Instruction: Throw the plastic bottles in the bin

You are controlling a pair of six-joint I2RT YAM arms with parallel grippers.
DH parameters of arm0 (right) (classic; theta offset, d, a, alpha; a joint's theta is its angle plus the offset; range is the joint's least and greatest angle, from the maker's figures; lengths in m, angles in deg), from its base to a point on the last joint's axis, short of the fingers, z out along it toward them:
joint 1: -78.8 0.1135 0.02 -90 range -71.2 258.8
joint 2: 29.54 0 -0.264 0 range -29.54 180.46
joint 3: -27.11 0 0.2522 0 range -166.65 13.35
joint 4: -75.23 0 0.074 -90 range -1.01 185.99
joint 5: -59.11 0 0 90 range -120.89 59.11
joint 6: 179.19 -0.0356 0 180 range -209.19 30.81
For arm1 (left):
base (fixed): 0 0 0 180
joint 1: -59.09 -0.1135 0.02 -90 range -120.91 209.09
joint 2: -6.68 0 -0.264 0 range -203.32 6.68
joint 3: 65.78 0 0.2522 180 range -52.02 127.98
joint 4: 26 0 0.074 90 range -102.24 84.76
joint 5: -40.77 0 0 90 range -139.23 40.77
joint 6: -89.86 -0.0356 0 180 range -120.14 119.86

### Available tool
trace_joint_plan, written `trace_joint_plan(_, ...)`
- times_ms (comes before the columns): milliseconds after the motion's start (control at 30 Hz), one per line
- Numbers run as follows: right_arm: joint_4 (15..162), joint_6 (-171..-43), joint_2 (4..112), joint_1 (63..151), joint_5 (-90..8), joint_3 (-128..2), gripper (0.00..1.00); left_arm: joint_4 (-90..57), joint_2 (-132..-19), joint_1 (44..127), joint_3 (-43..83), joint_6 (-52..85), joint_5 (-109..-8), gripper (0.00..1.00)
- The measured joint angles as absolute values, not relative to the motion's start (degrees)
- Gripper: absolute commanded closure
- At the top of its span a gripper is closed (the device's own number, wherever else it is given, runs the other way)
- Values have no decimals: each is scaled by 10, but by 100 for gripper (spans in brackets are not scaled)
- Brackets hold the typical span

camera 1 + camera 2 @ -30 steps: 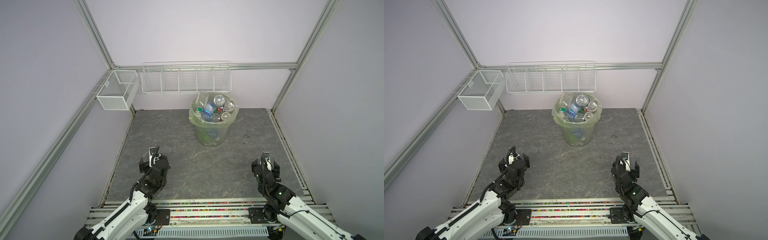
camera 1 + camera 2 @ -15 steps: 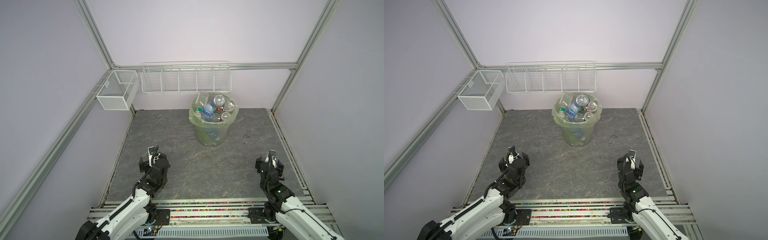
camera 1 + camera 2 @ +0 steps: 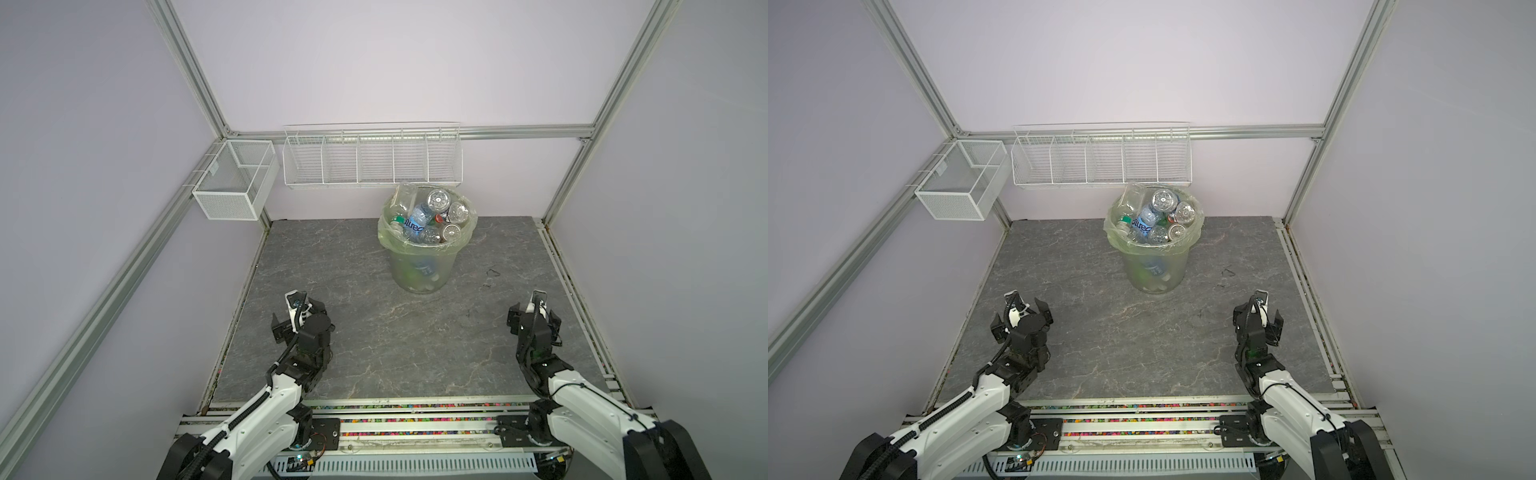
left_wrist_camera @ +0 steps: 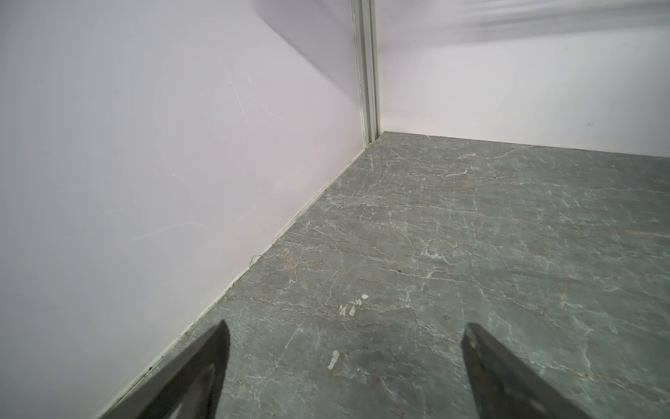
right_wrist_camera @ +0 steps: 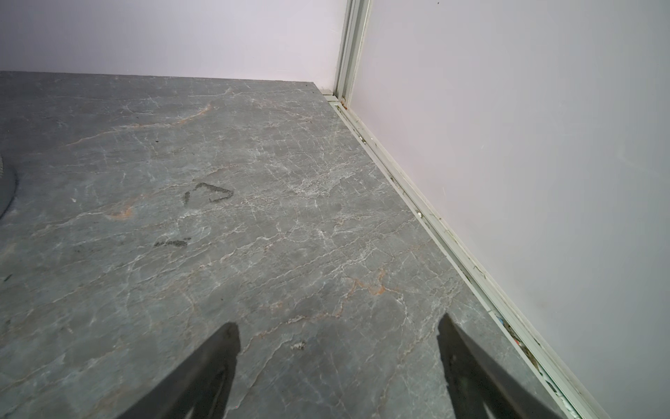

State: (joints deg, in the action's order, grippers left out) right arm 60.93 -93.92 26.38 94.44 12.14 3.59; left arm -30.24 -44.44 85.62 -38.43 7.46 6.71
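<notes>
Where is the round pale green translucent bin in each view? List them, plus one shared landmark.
In a top view: round pale green translucent bin, back centre, below the long white wire basket.
In a top view: bin, back centre again.
Left wrist: not in it.
Right wrist: not clearly in it.
Shared landmark: dark triangular scuff, right of the bin in both top views, also in right wrist view.

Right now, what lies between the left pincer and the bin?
Nothing. Only bare grey tabletop separates the open left pincer from the bin, as both top views show.
</notes>
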Motion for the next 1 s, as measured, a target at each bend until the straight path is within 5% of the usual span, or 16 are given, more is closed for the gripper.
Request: trace_joint_plan(1000, 136, -865, 567, 912, 55, 74, 12, -691, -696, 833, -389, -33, 63, 1)
